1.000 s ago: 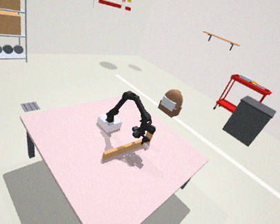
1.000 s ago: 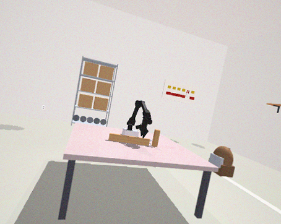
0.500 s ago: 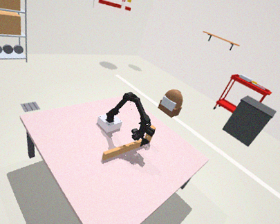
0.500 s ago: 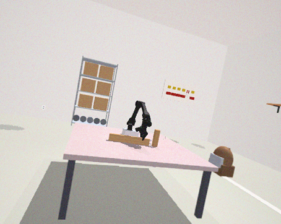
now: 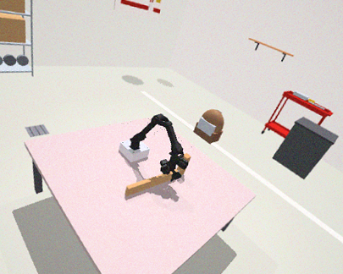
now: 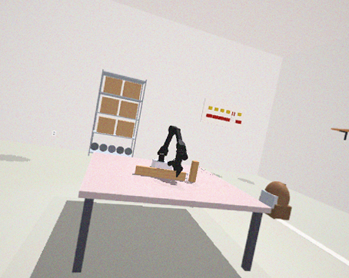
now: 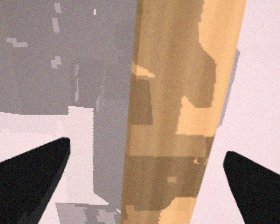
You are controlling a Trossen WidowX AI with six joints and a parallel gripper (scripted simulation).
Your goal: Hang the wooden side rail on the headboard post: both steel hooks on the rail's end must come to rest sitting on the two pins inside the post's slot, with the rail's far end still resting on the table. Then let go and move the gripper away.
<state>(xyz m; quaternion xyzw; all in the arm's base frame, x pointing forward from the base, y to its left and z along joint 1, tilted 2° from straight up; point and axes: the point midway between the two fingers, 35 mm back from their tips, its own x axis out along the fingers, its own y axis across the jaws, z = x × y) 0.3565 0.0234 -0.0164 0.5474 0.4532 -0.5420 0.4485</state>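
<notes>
The wooden side rail (image 5: 147,184) (image 6: 156,172) (image 7: 180,105) lies on the pink table (image 5: 88,220) (image 6: 137,190). One end of it is near the upright wooden headboard post (image 5: 185,157) (image 6: 193,171). My gripper (image 5: 175,172) (image 6: 177,169) (image 7: 148,152) is open and hangs low over the rail near the post end. In the wrist view the rail runs between the two wide-apart black fingers, and neither finger touches it. The steel hooks and the pins in the post's slot do not show clearly in any view.
The arm's white base (image 5: 134,151) (image 6: 159,163) stands on the table behind the rail. Off the table there are a metal shelf with boxes (image 5: 5,8) (image 6: 118,113), a red cart (image 5: 297,115), a dark cabinet (image 5: 304,148) and a brown domed object (image 5: 210,125) (image 6: 278,198) on the floor.
</notes>
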